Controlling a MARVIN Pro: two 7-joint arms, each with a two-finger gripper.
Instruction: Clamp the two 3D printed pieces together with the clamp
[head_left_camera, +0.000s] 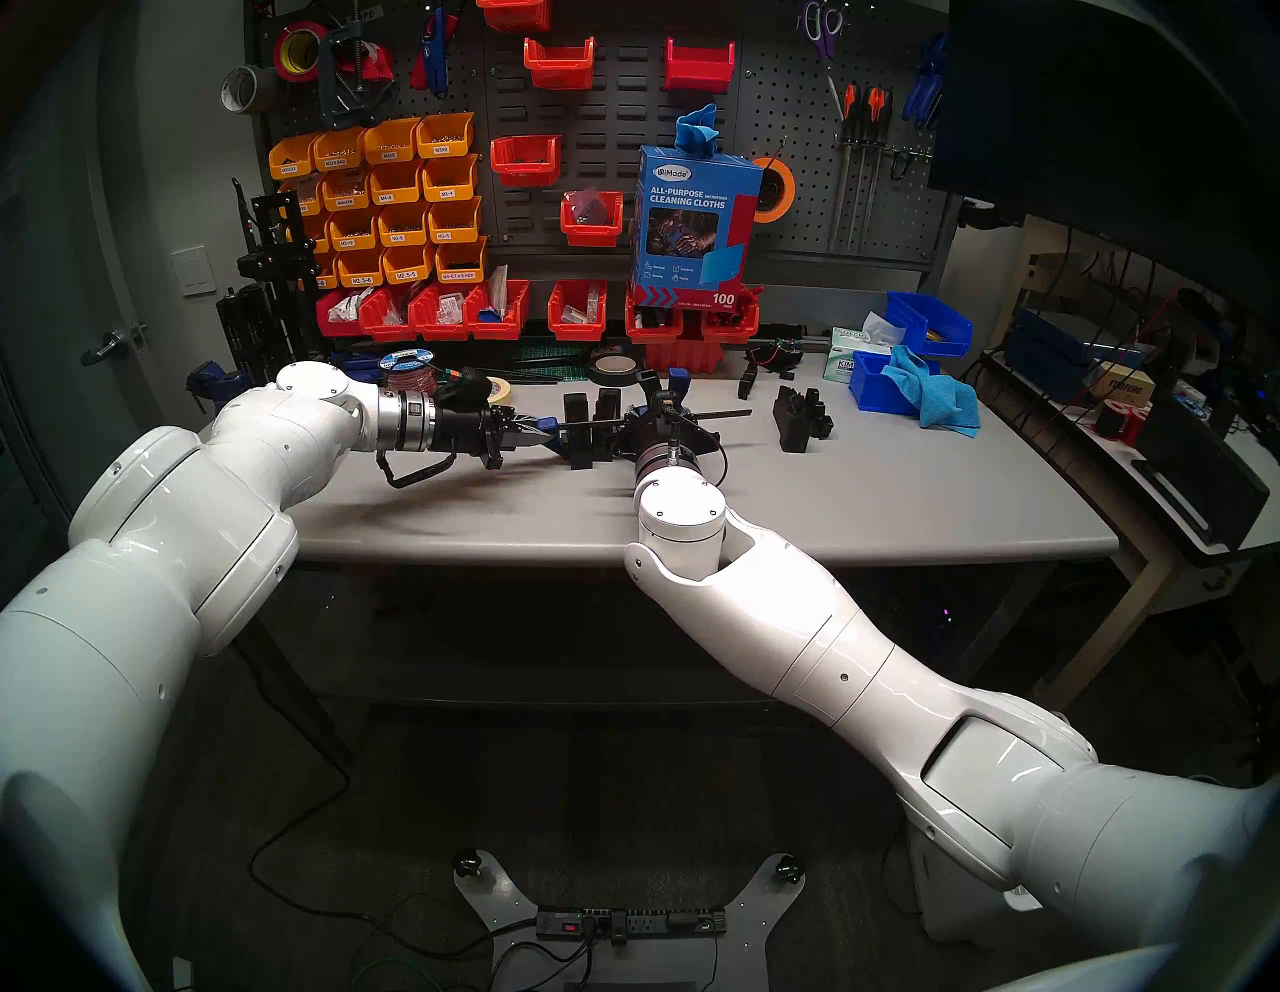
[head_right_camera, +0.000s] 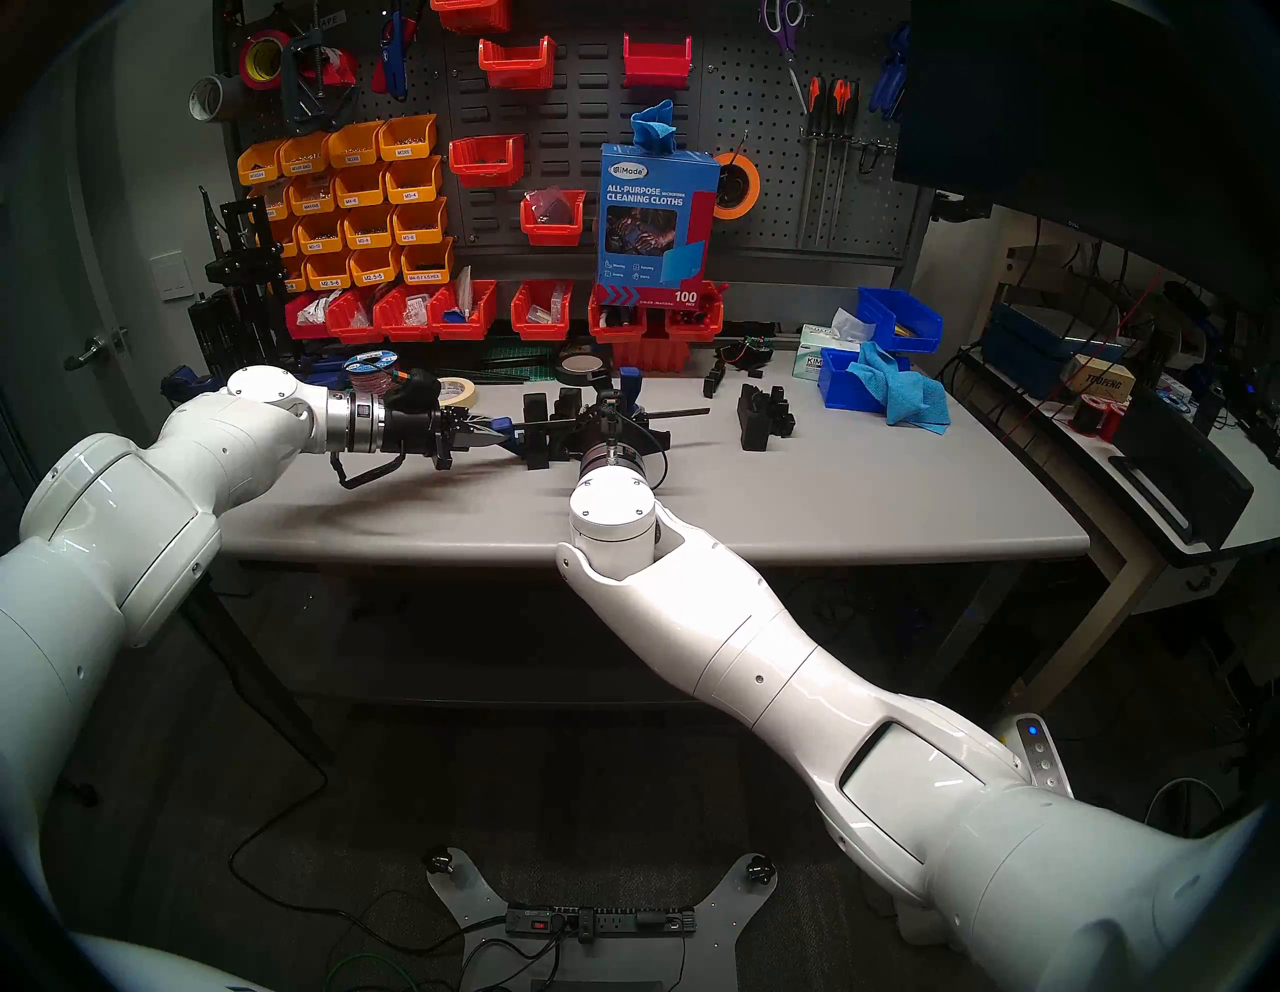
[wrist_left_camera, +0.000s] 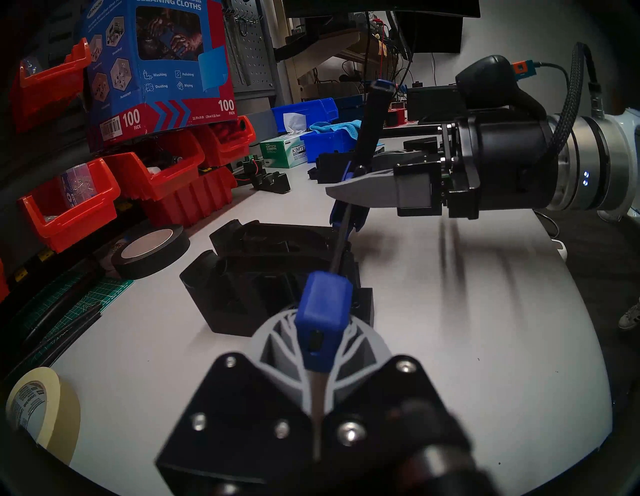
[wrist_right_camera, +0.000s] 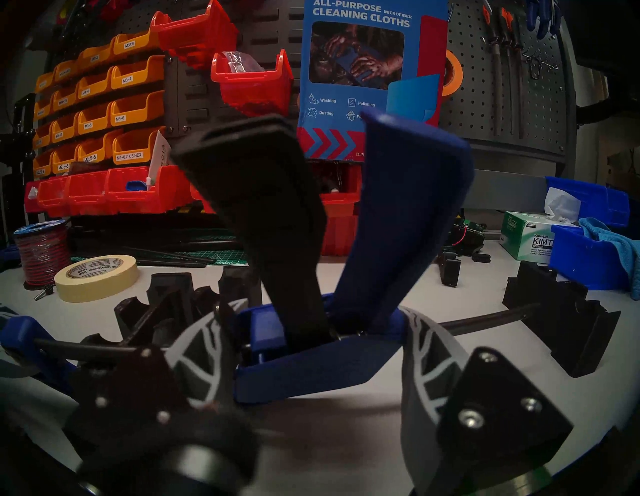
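The two black 3D printed pieces (head_left_camera: 578, 433) (head_left_camera: 609, 412) stand side by side on the grey table (head_left_camera: 900, 485), also in the left wrist view (wrist_left_camera: 263, 277). The clamp's black bar (head_left_camera: 724, 414) runs across them. My left gripper (head_left_camera: 530, 435) is shut on the clamp's blue end jaw (wrist_left_camera: 325, 304), left of the pieces. My right gripper (head_left_camera: 641, 422) is shut on the clamp's blue sliding jaw body (wrist_right_camera: 311, 367), right of the pieces. The black trigger (wrist_right_camera: 263, 214) and blue handle (wrist_right_camera: 408, 207) point up. The contact between jaw pads and pieces is hidden.
A bulkier black pronged part (head_left_camera: 803, 419) sits right of the bar's end. Tape rolls (head_left_camera: 499, 391) (head_left_camera: 613, 366), a wire spool (head_left_camera: 409, 370), red bins (head_left_camera: 499, 312) and a cloth box (head_left_camera: 692, 228) line the back. Blue bins with a cloth (head_left_camera: 921, 388) stand at right. A small blue vise (head_left_camera: 215, 377) is far left.
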